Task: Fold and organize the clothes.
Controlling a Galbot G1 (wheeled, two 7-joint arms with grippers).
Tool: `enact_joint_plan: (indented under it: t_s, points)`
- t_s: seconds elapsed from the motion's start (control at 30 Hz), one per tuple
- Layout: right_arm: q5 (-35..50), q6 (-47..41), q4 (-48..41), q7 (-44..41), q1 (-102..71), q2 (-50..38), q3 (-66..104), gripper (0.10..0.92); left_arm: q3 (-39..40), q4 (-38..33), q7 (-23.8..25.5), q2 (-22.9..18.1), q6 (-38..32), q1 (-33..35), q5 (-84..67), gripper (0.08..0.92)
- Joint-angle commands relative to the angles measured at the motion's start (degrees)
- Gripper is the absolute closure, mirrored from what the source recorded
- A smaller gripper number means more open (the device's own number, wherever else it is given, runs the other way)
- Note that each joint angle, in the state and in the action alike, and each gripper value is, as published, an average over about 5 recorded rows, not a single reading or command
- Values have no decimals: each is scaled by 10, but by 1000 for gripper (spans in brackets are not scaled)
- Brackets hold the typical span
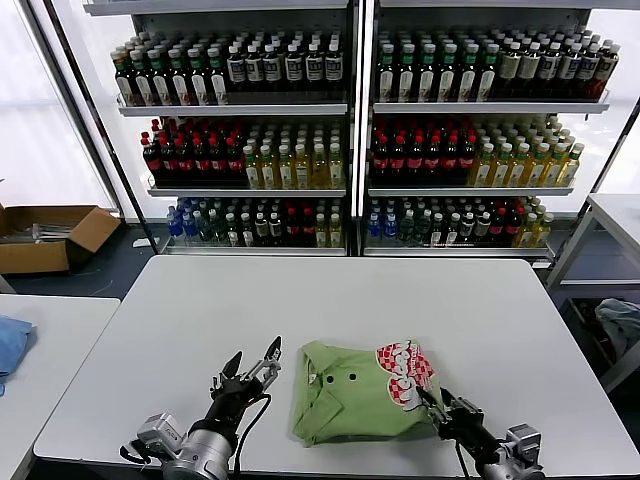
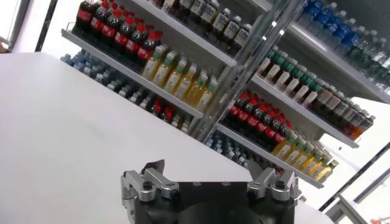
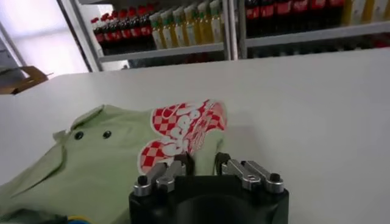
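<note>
A light green polo shirt (image 1: 350, 395) lies folded on the white table (image 1: 330, 300), near the front edge. Its collar and buttons face my left and its red-and-white checkered print sits at the far right corner. It also shows in the right wrist view (image 3: 103, 158). My right gripper (image 1: 432, 398) is at the shirt's right edge, just below the print. Its fingers are closed on a fold of the green fabric (image 3: 202, 161). My left gripper (image 1: 255, 352) is open and empty, just left of the shirt above bare table (image 2: 210, 173).
Shelves of bottles (image 1: 350, 130) stand behind the table. A blue cloth (image 1: 10, 340) lies on a side table at the left, with a cardboard box (image 1: 45, 235) on the floor beyond it. A grey-white cloth (image 1: 620, 325) sits at the right.
</note>
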Motion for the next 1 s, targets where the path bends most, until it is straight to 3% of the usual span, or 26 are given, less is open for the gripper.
enact_joint_plan:
  t_s: [0.03, 0.23, 0.37, 0.47, 0.77, 1.0]
  points:
    - [-18, 26, 62, 44, -28, 12, 45, 575, -3, -6, 0, 1, 2, 4, 6, 177]
    - [-118, 59, 72, 80, 14, 55, -85, 402, -7, -13, 0, 9, 1, 13, 7, 177]
    - [-208, 100, 10, 89, 62, 89, -169, 289, -6, -13, 0, 10, 1, 16, 10, 177]
    - [-223, 118, -34, 102, 95, 110, -199, 225, -6, -13, 0, 9, 1, 17, 12, 177]
    - [-218, 208, -156, 117, 119, 133, -189, 203, -11, -13, 1, 12, -2, 19, 11, 177]
    - [-182, 212, -166, 124, 87, 127, -187, 203, 0, -6, 2, 5, -3, 17, 13, 177]
